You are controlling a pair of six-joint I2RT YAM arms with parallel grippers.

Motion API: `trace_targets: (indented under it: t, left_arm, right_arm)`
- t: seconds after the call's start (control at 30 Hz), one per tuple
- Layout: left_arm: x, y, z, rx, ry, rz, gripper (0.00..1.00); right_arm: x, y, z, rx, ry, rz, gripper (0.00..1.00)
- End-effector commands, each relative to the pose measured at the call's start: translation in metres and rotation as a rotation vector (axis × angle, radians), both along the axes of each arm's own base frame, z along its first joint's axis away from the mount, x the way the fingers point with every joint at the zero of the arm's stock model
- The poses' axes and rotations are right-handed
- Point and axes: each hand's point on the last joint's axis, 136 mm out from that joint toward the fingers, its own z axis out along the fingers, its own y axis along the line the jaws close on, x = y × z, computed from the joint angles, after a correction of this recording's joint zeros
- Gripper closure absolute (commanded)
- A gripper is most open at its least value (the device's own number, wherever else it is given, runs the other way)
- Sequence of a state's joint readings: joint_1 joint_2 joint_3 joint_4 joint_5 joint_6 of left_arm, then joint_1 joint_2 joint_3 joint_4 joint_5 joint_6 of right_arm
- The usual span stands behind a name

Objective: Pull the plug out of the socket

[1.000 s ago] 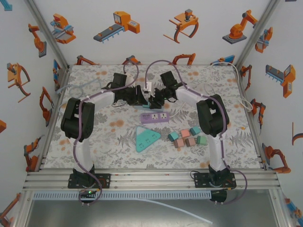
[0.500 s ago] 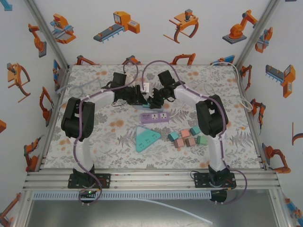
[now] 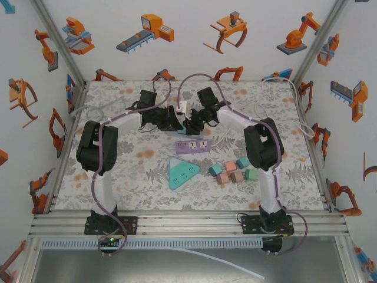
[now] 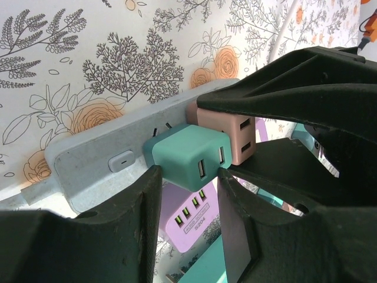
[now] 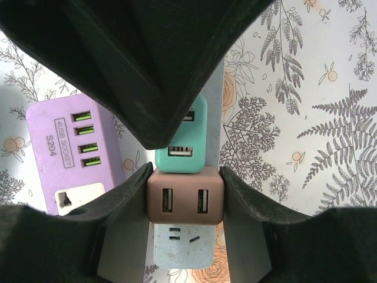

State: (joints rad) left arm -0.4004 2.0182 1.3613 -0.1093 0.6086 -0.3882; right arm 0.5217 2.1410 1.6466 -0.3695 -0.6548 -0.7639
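Teal cube plug (image 4: 182, 150) w/ USB ports sits on grey plastic power strip (image 4: 88, 159), far-ctr of tabletop, prongs not showing. Left end effector (image 4: 188, 172) pinches it; right end effector (image 5: 185, 183) pinches adjacent pink cube plug (image 5: 185, 200).

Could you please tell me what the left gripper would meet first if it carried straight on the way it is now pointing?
The left gripper is already closed around the teal plug. Going straight on, it would probably run into the grey power strip just behind the plug, though depth is hard to judge here.
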Motion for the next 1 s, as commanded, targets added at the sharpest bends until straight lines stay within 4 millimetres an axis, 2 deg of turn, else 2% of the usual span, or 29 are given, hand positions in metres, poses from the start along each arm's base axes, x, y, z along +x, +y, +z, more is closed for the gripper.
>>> trace_targets:
  t: [0.0, 0.07, 0.13, 0.33, 0.53, 0.73, 0.83, 0.97]
  left_arm:
    - [-0.025, 0.041, -0.111, 0.297, 0.161, 0.070, 0.59]
    - [-0.023, 0.042, -0.111, 0.298, 0.160, 0.074, 0.59]
    - [-0.021, 0.042, -0.111, 0.300, 0.157, 0.072, 0.59]
    - [-0.020, 0.040, -0.113, 0.301, 0.161, 0.071, 0.60]
    - [-0.021, 0.041, -0.112, 0.302, 0.158, 0.069, 0.60]
    - [-0.021, 0.038, -0.111, 0.293, 0.158, 0.067, 0.60]
    - [-0.018, 0.036, -0.101, 0.267, 0.143, 0.069, 0.59]
    - [-0.009, 0.029, -0.081, 0.231, 0.107, 0.073, 0.59]
  right_arm:
    - [-0.022, 0.039, 0.122, 0.272, -0.167, 0.192, 0.85]
    - [-0.030, 0.038, 0.111, 0.205, -0.197, 0.227, 0.85]
    - [-0.038, 0.040, 0.110, 0.174, -0.217, 0.257, 0.85]
    - [-0.037, 0.045, 0.135, 0.248, -0.175, 0.224, 0.86]
    - [-0.035, 0.044, 0.112, 0.201, -0.140, 0.224, 0.88]
    - [-0.032, 0.043, 0.125, 0.227, -0.146, 0.198, 0.88]
    - [-0.029, 0.037, 0.139, 0.239, -0.145, 0.153, 0.88]
    - [-0.021, 0.022, 0.160, 0.260, -0.129, 0.004, 0.88]
